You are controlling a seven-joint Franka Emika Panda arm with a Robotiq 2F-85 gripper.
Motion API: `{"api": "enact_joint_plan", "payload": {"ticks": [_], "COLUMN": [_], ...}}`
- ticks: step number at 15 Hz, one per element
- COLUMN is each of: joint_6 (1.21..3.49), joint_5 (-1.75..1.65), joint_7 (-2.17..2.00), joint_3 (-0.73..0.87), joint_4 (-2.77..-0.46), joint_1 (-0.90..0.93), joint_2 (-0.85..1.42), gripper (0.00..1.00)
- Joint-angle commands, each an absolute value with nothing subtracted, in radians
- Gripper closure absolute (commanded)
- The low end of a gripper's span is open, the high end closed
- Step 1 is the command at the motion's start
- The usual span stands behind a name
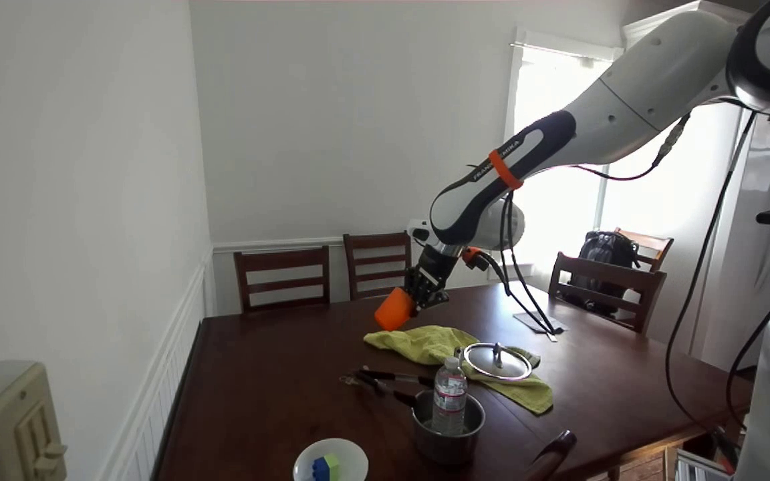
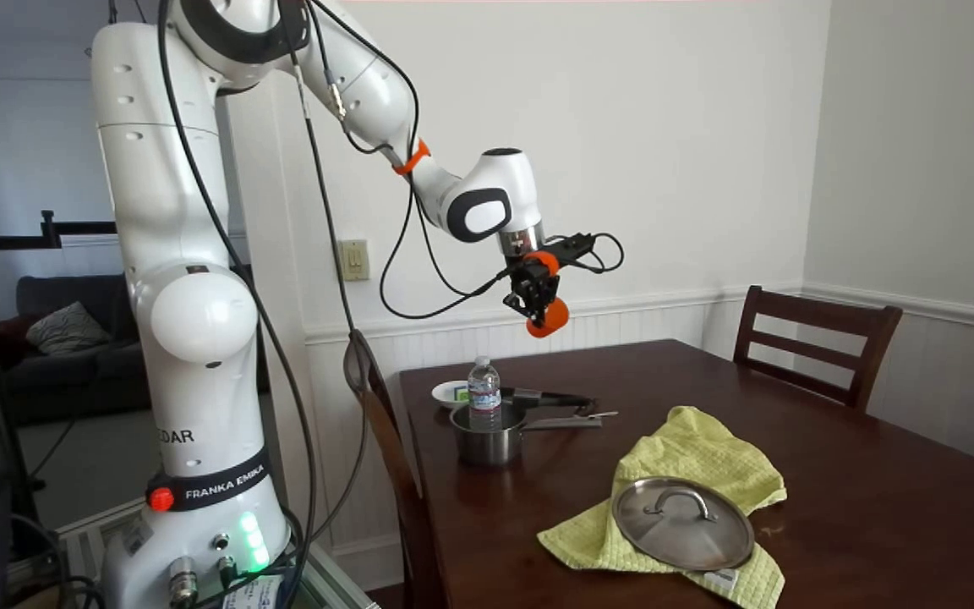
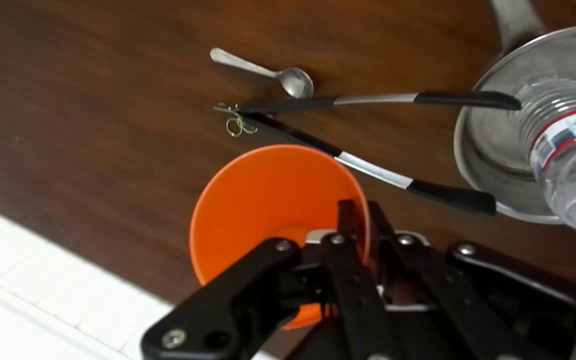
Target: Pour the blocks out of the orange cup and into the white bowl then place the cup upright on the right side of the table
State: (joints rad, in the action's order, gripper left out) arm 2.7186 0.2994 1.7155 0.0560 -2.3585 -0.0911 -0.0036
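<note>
Below the level of the gripper [image 3: 361, 210], on the table [image 2: 893, 507], tongs [image 3: 378, 169] lie with a spoon [image 3: 271, 73] beside them. The pot [image 2: 487, 448] stands there too, and a tong handle crosses its rim in the wrist view (whether it touches, I cannot tell). A bottle [image 2: 484, 396] stands in the pot, rising well above it. Near the pot, likewise lower than the gripper, sits the bowl [image 1: 353, 457] with the blocks [image 1: 327, 467] in it, blue and yellow-green. On the pot's other side from the bowl lies the cloth [image 2: 698, 448], the lid [image 2: 681, 529] resting on it. The cup [image 3: 263, 200] is at the gripper's tips, clear of the table: bright orange, plain, tilted, its mouth turned back toward the wrist. The gripper's fingers [image 3: 346, 211] are pinched together on the cup's side, one inside and one outside, with only that thin side between them.
</note>
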Motion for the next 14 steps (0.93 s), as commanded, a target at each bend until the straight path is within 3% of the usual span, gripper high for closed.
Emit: {"api": "enact_joint_plan", "payload": {"ticks": [1, 3, 9, 14], "joint_6": [2.738, 2.733, 2.274, 2.138], "joint_5": [0.257, 0.309, 0.14, -0.016], "joint_7": [1.659, 1.685, 1.488, 1.244], "joint_3": [0.071, 0.072, 0.16, 0.198], "joint_4": [-2.38, -2.366, -2.136, -1.892], "joint_1": [-0.082, -0.07, -0.168, -0.201], "joint_2": [-0.016, 0.007, 0.089, 0.242], "gripper": [0.92, 0.98, 0.98, 0.98]}}
